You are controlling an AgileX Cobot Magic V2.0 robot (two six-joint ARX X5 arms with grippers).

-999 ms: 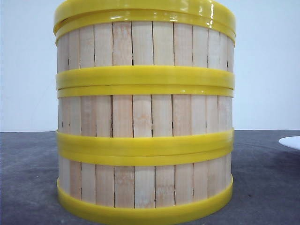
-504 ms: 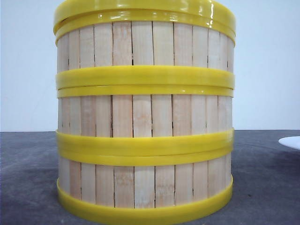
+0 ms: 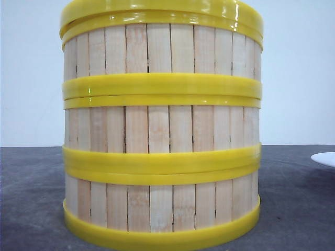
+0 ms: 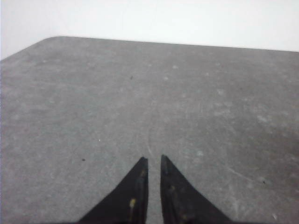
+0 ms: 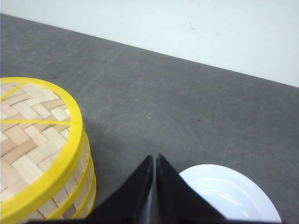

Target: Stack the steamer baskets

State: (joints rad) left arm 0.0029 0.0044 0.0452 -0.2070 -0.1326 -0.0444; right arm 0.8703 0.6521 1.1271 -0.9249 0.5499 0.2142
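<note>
A: Count them for me!
B: Three steamer baskets (image 3: 161,130) in one stack, one white plate (image 5: 233,193) off to its right.
A: And the look?
B: Pale upright slats, glossy yellow rims, woven top, standing straight on the grey desk (image 4: 93,93).
A: Arms?
B: Left gripper (image 4: 152,161) jaws nearly together, empty; right gripper (image 5: 154,158) jaws closed, empty, between stack and plate

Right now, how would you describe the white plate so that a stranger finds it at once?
Start at the tall stack of steamer baskets filling the middle of the front view. Look to its right on the grey table: the plate lies there, apart from the stack. It alone is flat, plain white and glossy.
</note>
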